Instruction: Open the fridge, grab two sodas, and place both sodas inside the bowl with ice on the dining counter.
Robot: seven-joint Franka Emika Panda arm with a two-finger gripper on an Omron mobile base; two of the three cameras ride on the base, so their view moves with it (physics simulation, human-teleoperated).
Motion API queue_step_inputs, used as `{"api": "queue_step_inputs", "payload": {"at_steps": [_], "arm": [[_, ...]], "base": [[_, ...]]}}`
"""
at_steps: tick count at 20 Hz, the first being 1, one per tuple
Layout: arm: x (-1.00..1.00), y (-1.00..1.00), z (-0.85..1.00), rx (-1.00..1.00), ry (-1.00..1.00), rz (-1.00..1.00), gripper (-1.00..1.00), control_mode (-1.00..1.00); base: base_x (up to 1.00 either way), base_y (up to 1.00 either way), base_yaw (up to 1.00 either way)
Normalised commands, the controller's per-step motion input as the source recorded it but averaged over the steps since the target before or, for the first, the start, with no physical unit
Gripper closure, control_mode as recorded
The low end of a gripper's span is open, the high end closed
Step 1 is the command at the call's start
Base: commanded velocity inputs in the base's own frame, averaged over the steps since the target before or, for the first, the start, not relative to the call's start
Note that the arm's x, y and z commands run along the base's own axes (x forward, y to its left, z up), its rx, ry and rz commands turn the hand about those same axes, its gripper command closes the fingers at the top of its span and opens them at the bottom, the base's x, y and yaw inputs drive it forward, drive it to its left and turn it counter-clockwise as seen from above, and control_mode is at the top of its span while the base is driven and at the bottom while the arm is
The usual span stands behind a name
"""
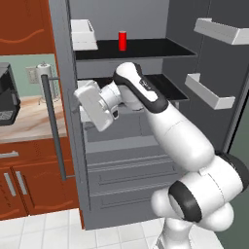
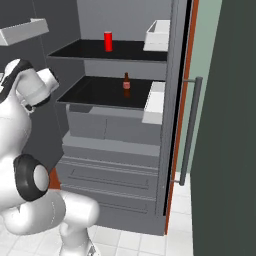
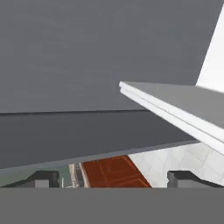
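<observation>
step: reaching for a soda | gripper (image 3: 112, 177): jaws standing wide, holding nothing; pointing away at the door | can (image 1: 122, 41): sitting upright on the fridge (image 1: 146, 146) top shelf, twelve o'clock of the wrist | advice: swinging up to face it; centring before closing

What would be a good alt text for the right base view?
An open grey fridge holds a red soda can on its top shelf and a brown bottle on the shelf below. The white robot arm stands at the left.
</observation>
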Motion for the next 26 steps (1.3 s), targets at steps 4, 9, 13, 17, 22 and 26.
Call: {"api": "queue_step_inputs", "payload": {"at_steps": [4,9,13,17,22,26], "arm": [[-0.6,0.09,0.1,-0.07,-0.14,-0.04,-1.0,-1.0],[-0.55,-0.4,0.22,-0.1,-0.22,-0.04,-1.0,-1.0],[-0.28,-0.8,0.16,-0.09,-0.21,-0.02,-1.0,-1.0],[-0.03,-0.92,0.07,-0.13,-0.19,-0.08,-1.0,-1.0],[0.0,-0.79,0.0,-0.25,-0.23,-0.17,-1.0,-1.0],[-0.05,-0.77,-0.02,-0.31,-0.28,-0.18,-1.0,-1.0]], "base": [[0.0,0.0,0.0],[0.0,0.0,0.0],[0.0,0.0,0.0],[0.0,0.0,0.0],[0.0,0.0,0.0],[0.0,0.0,0.0]]}}
